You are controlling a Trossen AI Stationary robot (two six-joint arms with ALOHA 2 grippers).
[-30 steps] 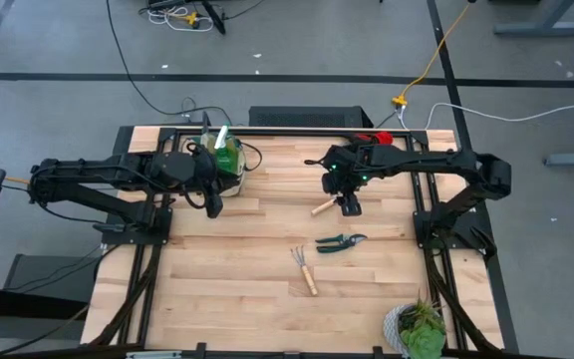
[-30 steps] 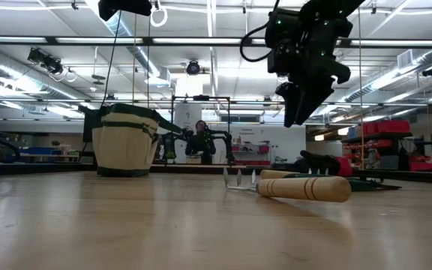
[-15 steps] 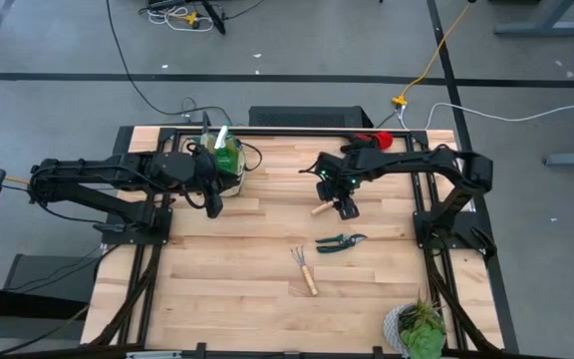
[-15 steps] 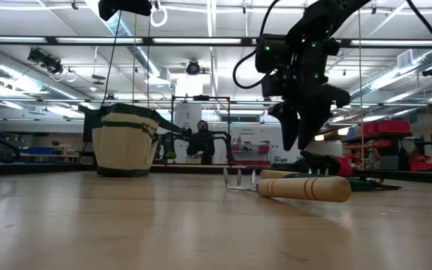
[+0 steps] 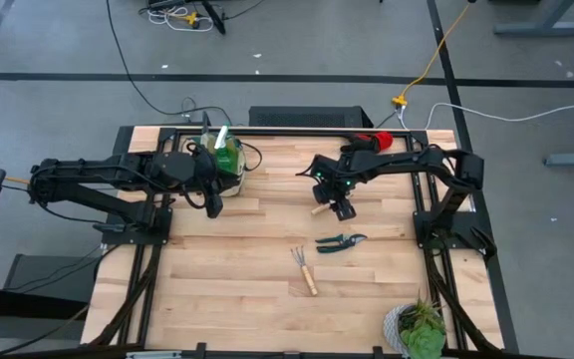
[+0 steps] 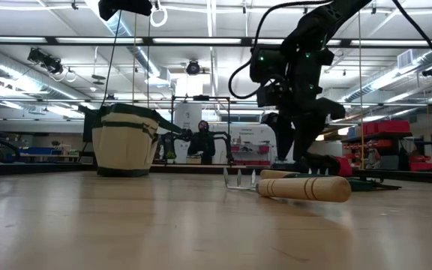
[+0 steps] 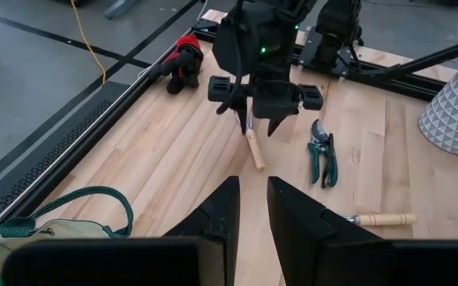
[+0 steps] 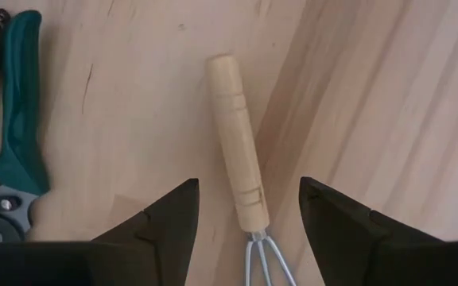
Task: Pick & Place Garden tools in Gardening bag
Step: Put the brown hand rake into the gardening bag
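A wooden-handled mini rake (image 8: 237, 171) lies flat on the table near its middle. My right gripper (image 8: 246, 189) points down over it, open, with one finger on either side of the handle and touching neither side; it also shows as my right gripper (image 5: 337, 207) from above. The pruning shears (image 5: 342, 241) and a second rake (image 5: 304, 269) lie nearer the front edge. Red-and-black gloves (image 5: 375, 138) lie at the far edge. The beige gardening bag (image 5: 225, 160) stands upright at the far left, a green white-handled piece sticking out of it. My left gripper (image 5: 214, 204) hovers beside the bag, open by a narrow gap, holding nothing.
A potted plant in a grey patterned pot (image 5: 415, 327) stands at the near right corner. Bare wood lies between the bag and the rake (image 5: 319, 209). The black frame rail (image 5: 297, 130) runs along the table's far edge.
My right gripper has come down toward the rake handle, drifting a little toward the table's left, and has rolled about its own axis. Its fingers have stayed open. The rake has not moved.
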